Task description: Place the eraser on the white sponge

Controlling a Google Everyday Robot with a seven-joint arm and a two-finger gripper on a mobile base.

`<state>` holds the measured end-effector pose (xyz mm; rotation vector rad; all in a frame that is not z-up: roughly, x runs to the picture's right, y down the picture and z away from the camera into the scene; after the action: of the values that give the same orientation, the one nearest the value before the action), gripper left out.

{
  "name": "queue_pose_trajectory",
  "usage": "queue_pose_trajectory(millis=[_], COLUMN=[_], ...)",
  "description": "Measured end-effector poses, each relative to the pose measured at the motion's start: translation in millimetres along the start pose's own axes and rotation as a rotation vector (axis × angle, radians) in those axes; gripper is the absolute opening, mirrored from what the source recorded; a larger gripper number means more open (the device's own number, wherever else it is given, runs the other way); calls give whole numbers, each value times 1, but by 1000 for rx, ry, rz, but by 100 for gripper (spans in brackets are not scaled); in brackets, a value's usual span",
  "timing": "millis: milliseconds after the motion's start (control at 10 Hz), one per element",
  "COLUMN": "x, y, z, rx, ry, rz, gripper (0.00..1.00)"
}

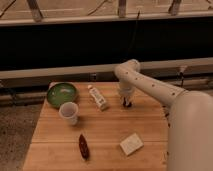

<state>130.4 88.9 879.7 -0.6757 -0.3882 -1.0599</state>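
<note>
- The wooden table (110,125) bore everything
- The arm (150,87) reached in from the right
- A green bowl (62,93) sat far left, with a white cup (68,112) just nearer
- A white bottle (98,97) lay left of the gripper (126,103)
- The white sponge (131,144) lay near right, well apart from the gripper
- A reddish-brown object (83,146) lay left of the sponge
- The gripper pointed down at the far side of the table; its grip could not be told, nor the eraser from its dark tip

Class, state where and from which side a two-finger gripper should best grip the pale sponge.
Across its two long edges, from straight above: the sponge lies flat and askew on the table, so the gripper, hanging over the table's far side, would likely need turning to match.
</note>
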Motion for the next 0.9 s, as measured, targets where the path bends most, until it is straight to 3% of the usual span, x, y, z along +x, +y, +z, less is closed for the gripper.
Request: queue_pose_trajectory(millis=[900], x=[-14], y=[36], z=[-16], rx=[11], ry=[-29], rz=[-7], gripper=[0])
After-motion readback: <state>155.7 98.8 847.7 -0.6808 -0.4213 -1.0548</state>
